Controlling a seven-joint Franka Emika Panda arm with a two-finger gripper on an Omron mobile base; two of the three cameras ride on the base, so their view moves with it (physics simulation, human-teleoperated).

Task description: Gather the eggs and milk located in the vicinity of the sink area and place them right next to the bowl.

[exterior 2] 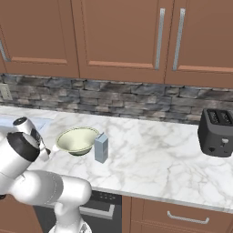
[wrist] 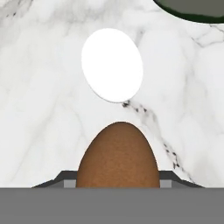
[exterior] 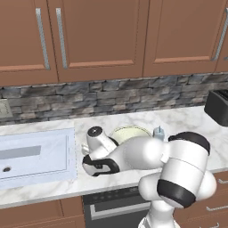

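A speckled brown egg (wrist: pixel 118 155) sits between my gripper's (wrist: pixel 117 180) two finger tips, and the gripper is shut on it. It hangs just above the marble counter. Just beyond it a plain white egg (wrist: pixel 112 64) lies on the counter. The bowl's dark rim (wrist: pixel 192 11) cuts the top right corner of the hand view. From the base views, the pale cream-green bowl (exterior: pixel 129 132) (exterior 2: pixel 77 139) stands mid-counter, with the grey-blue milk carton (exterior 2: pixel 101 148) (exterior: pixel 158 132) upright right beside it. The sink (exterior: pixel 35 153) lies to the bowl's left.
A black toaster (exterior 2: pixel 217 132) (exterior: pixel 218 107) stands at the far right of the counter. A stone backsplash and brown wall cabinets run behind. My own arm crosses low in front of the bowl. Open marble stretches between milk and toaster.
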